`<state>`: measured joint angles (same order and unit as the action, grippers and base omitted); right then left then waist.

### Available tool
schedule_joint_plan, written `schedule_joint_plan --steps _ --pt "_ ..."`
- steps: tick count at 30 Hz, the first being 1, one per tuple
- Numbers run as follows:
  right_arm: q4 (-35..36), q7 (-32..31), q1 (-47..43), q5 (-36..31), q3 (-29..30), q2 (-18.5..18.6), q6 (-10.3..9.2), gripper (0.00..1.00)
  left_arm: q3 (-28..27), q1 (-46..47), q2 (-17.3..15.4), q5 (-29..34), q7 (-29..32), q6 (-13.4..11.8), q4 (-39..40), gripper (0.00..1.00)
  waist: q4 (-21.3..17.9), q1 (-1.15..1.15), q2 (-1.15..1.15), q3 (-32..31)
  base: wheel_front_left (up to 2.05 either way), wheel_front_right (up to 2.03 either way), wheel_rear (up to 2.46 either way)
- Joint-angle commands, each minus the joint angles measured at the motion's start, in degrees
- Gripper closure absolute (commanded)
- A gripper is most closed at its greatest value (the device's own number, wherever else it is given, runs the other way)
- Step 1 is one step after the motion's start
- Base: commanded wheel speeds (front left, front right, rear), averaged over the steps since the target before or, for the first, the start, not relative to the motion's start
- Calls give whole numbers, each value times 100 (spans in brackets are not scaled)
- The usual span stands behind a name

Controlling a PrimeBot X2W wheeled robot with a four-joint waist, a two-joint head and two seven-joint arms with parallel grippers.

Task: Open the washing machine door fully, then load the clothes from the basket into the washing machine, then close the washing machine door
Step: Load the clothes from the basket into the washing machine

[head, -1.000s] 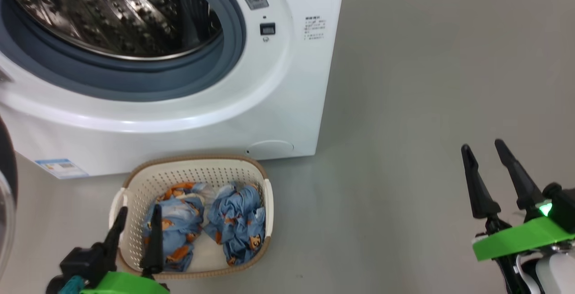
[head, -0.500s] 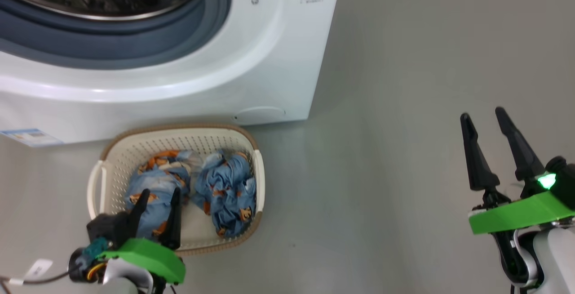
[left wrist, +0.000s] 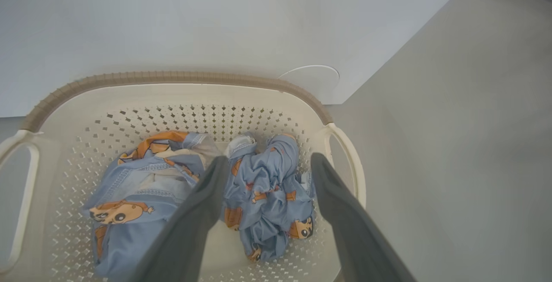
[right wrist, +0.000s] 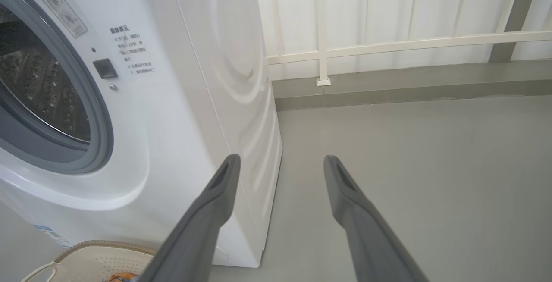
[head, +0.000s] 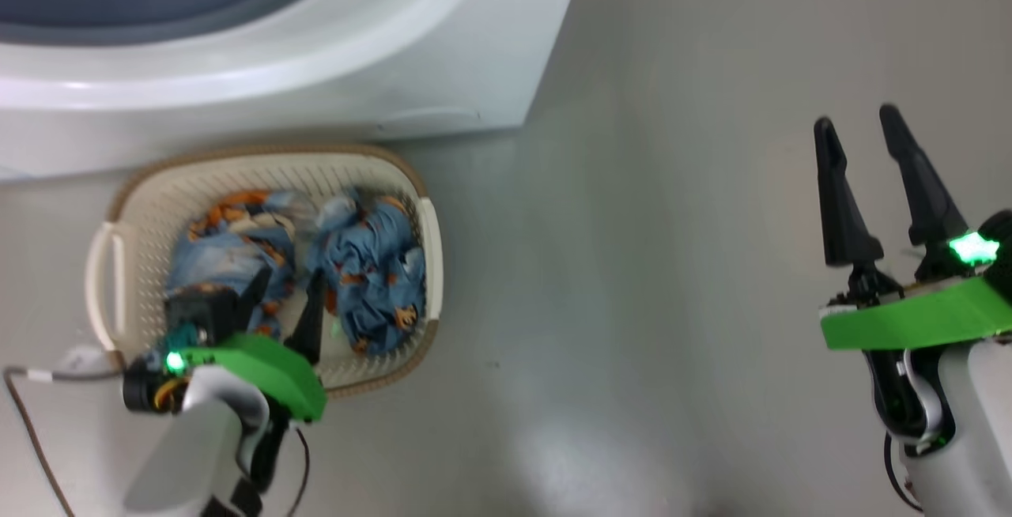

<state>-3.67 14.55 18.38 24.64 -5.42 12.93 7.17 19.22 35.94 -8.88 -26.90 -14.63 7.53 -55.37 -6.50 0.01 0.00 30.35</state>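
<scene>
The cream basket (head: 118, 193) stands on the floor against the front of the white washing machine (head: 443, 66). Two light blue clothes lie in it side by side, one on the left (head: 225, 244) and one on the right (head: 371, 272). My left gripper (head: 288, 284) hangs open just above them, and in the left wrist view its fingers (left wrist: 269, 161) straddle the right garment (left wrist: 271, 195) without touching it. My right gripper (head: 856, 122) is open and empty over bare floor, far to the right. The drum opening (right wrist: 39, 83) is uncovered. The washing machine door is out of view.
Grey floor (head: 632, 264) spreads to the right of the machine and basket. A white panelled wall with a rail (right wrist: 409, 40) runs behind the machine's right side. A cable (head: 32, 414) trails from my left wrist.
The head camera has tilted down, so the machine slid up partly out of the picture. My left gripper has moved forward and down over the clothes in the basket, still open.
</scene>
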Motion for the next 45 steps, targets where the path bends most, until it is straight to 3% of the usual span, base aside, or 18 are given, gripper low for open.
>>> schedule_joint_plan --steps 1,14,37,38,40,41,45 --pt "168 45 57 -41 -112 38 32 0 -68 149 -211 -97 -37 -4 -32 0 -166 -1 0 504 0 0 0" --pt "440 45 777 -57 -247 -96 32 0 807 1444 -555 -914 309 -4 -914 0 -486 -1 0 1647 0 0 0" --pt "584 45 763 -48 -356 -167 32 0 1851 2205 -948 -1784 872 -4 -1301 0 -922 -1 0 2082 0 0 0" --pt "584 45 758 -49 -361 -170 32 0 1886 2215 -952 -1812 900 -4 -1328 7 -932 -1 0 2079 0 0 0" --pt "578 45 760 -51 -372 -171 32 0 1948 2238 -965 -1863 907 -4 -1362 95 -947 -1 0 2070 0 0 0" --pt "576 45 763 -52 -372 -172 32 0 1969 2242 -962 -1900 892 -4 -1369 100 -949 -1 0 2058 0 0 0" --pt "561 45 756 -63 -351 -162 32 0 2058 2221 -922 -2062 807 -4 -1344 100 -908 -1 0 1971 0 0 0"
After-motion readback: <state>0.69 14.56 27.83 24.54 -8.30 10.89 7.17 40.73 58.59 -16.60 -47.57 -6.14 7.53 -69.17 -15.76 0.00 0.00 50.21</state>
